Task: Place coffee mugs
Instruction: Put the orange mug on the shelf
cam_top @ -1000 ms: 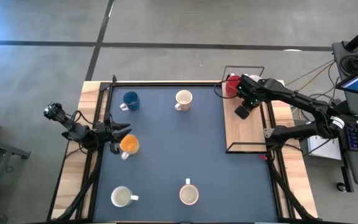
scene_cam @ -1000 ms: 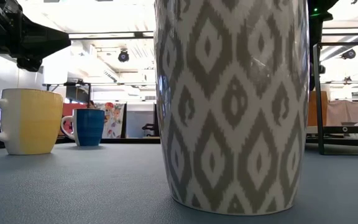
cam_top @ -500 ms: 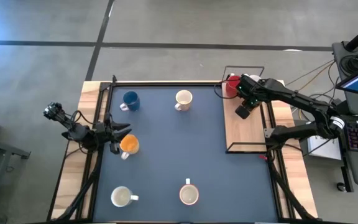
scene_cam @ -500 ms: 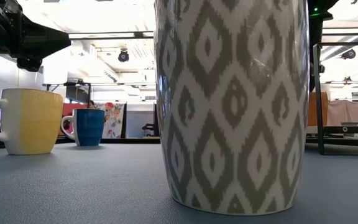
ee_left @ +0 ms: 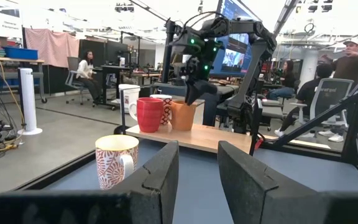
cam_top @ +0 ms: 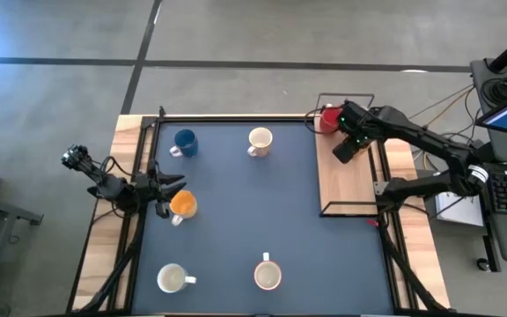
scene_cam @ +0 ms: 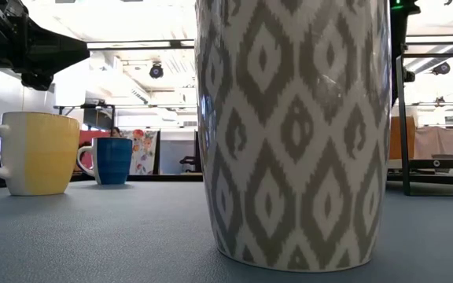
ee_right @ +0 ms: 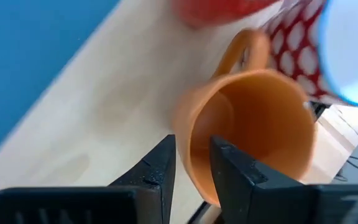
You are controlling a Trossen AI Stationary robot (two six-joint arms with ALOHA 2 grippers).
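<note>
High view, contents as I find them. Blue mat: blue mug at far left; white mug at far centre; orange mug at mid left; cream mug at near left; patterned mug at near centre, the same one filling the low view.

Wooden tray, right of the mat: a cluster at its far end holds a red mug, a red-and-white patterned mug and another orange mug.

My right gripper hangs over that cluster. Its fingers are parted, straddling the near rim of the tray's orange mug, one outside the wall and one inside. Whether they touch the rim I cannot quite tell; I would call it not clamped.

My left gripper sits at the mat's left edge, just beside the mat's orange mug, fingers apart, holding nothing.
</note>
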